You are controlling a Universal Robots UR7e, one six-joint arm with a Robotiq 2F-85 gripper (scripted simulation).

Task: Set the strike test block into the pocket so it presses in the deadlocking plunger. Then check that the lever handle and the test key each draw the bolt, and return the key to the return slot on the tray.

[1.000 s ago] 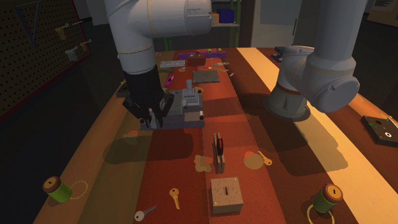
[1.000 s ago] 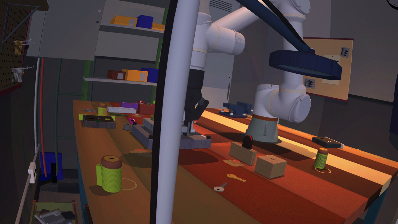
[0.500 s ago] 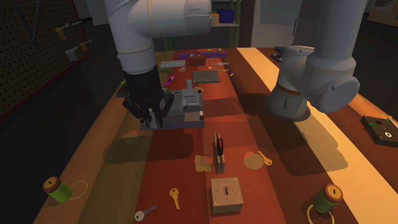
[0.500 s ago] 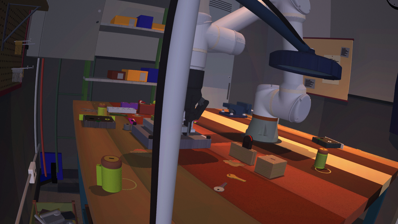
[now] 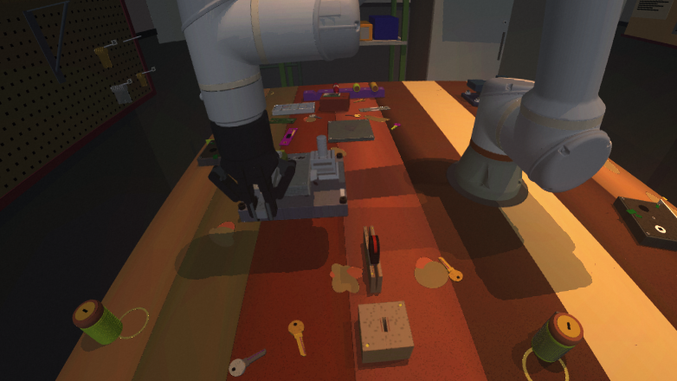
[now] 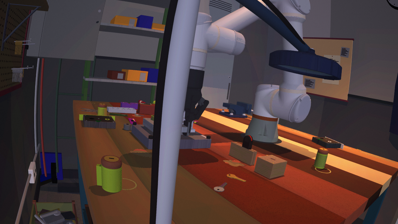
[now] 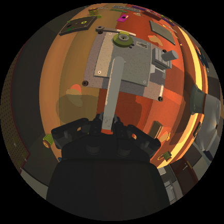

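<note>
My gripper (image 7: 108, 126) (image 5: 261, 206) stands at the near left end of the grey lock fixture (image 5: 303, 192). The lever handle (image 7: 113, 85) is gripped at its free end by the closed fingers. The lever runs from the fingers back over the grey plate toward the green cylinder (image 7: 123, 39). The strike test block (image 5: 326, 168) sits on the fixture's right side, with a round grey post above it. A red-headed test key (image 5: 374, 247) stands in the slotted wooden tray (image 5: 372, 265) in front of the fixture. A tan box with a slot (image 5: 384, 331) lies nearer still.
The bench's left edge runs close beside the fixture. Loose keys (image 5: 297, 335) (image 5: 245, 363) (image 5: 449, 269) lie on the near bench. Green thread spools (image 5: 97, 322) (image 5: 556, 337) stand at the near corners. The arm's base (image 5: 492, 166) is on the right. A lamp post (image 6: 169, 111) blocks part of the second side camera.
</note>
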